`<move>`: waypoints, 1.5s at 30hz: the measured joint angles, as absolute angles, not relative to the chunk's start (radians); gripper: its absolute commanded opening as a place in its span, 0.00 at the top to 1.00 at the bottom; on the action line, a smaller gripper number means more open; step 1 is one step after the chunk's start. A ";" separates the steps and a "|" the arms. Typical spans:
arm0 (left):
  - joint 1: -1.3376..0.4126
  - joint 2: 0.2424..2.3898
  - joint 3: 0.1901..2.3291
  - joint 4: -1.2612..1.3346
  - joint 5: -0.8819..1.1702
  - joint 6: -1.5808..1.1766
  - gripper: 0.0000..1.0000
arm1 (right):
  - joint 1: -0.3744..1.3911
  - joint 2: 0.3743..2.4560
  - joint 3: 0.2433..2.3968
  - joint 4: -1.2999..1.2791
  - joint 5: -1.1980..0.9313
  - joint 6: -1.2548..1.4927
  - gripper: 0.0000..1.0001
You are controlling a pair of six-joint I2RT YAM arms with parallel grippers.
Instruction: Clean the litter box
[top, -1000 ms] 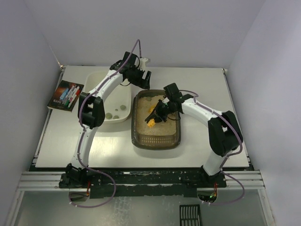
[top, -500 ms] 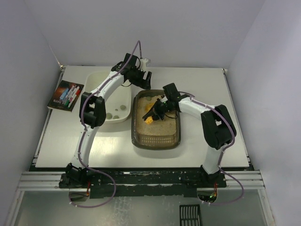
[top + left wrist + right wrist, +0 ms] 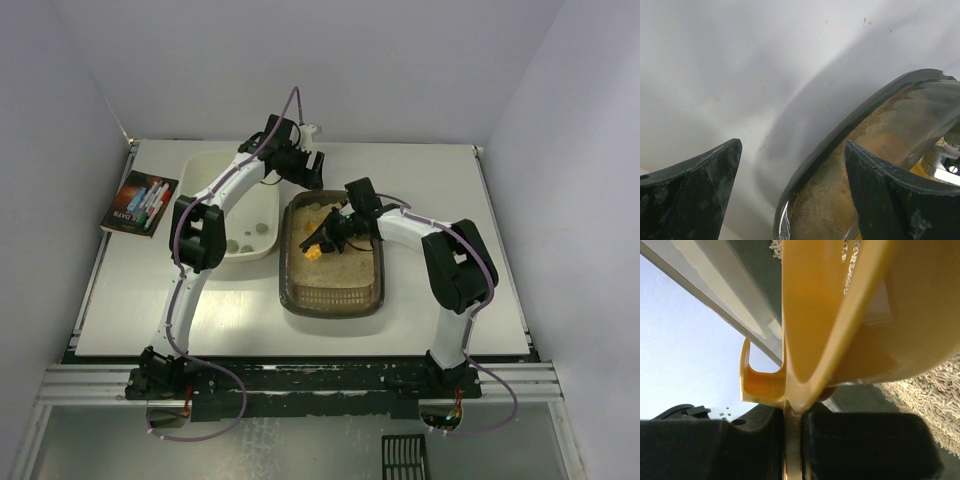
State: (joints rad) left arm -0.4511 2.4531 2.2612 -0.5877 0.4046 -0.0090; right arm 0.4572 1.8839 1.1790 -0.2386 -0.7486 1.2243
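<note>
The dark translucent litter box (image 3: 332, 297) lies mid-table with beige litter inside. My right gripper (image 3: 335, 232) is shut on a yellow scoop (image 3: 316, 249) and holds it over the litter in the box's far half. In the right wrist view the scoop (image 3: 840, 315) fills the frame, its handle pinched between the black fingers (image 3: 865, 445). My left gripper (image 3: 305, 168) is open at the box's far left corner. In the left wrist view its fingers (image 3: 890, 200) straddle the box rim (image 3: 840, 135), touching nothing.
A cream-white tub (image 3: 205, 175) with a few grey-green clumps (image 3: 245, 237) stands left of the litter box, under my left arm. A book with markers (image 3: 140, 203) lies at the table's left edge. A black grate (image 3: 404, 457) lies below the front rail.
My right gripper has carried the yellow scoop a little toward the box's far left. My left gripper has barely moved.
</note>
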 measured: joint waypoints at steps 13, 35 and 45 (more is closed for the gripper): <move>-0.453 2.453 2.239 -0.550 0.406 -0.034 0.06 | 0.455 1.888 1.019 0.132 -0.752 1.320 1.00; -0.453 2.453 2.231 -0.538 0.416 -0.054 0.06 | 0.463 1.931 0.856 0.530 -0.683 1.291 1.00; -0.453 2.453 2.229 -0.535 0.419 -0.057 0.07 | 0.462 1.925 0.799 0.633 -0.653 1.275 1.00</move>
State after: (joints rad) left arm -0.4534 2.4531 2.2292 -0.5346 0.4194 -0.0574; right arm 0.4622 1.9247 0.7986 0.6327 -0.6533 1.2755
